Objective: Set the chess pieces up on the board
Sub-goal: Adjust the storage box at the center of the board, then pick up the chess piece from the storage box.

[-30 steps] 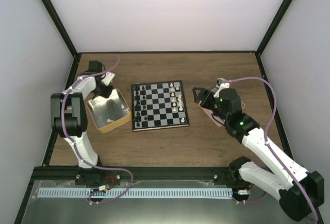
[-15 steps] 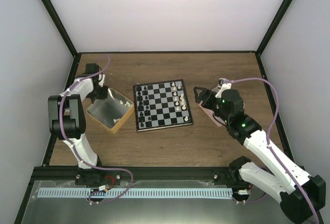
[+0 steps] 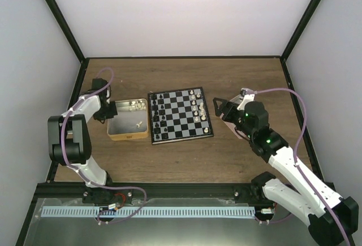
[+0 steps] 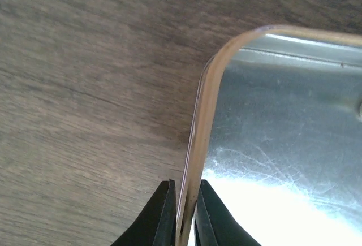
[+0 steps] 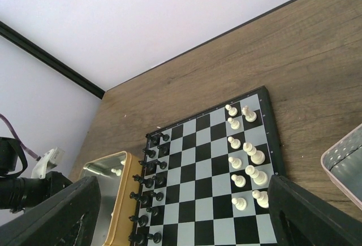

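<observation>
The right gripper [image 3: 219,109] hangs with jaws wide apart at 3 o'clock of the board [image 3: 180,117], near a pink tray [image 5: 346,161]. The left gripper [image 4: 184,203] is clamped on the left wall of the tan tray [image 3: 129,137], which sits at 9 o'clock of the board. On the board, the black pieces [image 3: 158,116] stand along the left side and the white pieces [image 3: 198,109] along the right. Several loose pieces [image 3: 139,125], white, lie inside the tan tray.

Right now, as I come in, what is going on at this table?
Two robot arms are setting up a small chess set. The left gripper pinches the rim of the tan tray, which lies left of the board and holds a few whitish pieces. The right gripper hovers open at the board's right edge, holding nothing. The black pieces stand along the board's left side and the white pieces along its right, which looks incomplete.
</observation>
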Tool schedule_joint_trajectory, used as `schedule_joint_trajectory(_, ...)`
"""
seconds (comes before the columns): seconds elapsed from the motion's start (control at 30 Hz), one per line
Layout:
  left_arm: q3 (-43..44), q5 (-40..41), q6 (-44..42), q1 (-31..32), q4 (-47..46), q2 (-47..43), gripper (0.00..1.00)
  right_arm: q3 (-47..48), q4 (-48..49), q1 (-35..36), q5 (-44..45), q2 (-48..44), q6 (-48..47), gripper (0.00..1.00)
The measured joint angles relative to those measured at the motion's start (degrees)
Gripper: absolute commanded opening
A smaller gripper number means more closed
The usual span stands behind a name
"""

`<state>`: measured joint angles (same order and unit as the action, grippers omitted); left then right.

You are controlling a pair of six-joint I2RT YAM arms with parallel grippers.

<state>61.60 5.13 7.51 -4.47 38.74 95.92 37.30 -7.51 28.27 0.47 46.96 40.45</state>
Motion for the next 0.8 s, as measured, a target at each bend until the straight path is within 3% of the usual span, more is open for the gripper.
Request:
schedule_joint_trajectory(0.37,-3.56,-0.9,4.13,0.0,0.9,-3.32,0.35,0.0,0.22,0.0,-0.28,-0.17,-1.2,0.83)
schedule_joint_trajectory(0.63,-1.18,-2.51,4.26,2.64,-0.31,-16.39,0.35,-0.98,0.68,0.0,0.07,-0.02,-0.87,0.83)
schedule_joint_trajectory(0.8,-1.01,-4.52,5.09,7.85,-1.33,-16.7,0.33,-1.14,0.76,0.0,1.6,0.57,-0.39,0.83)
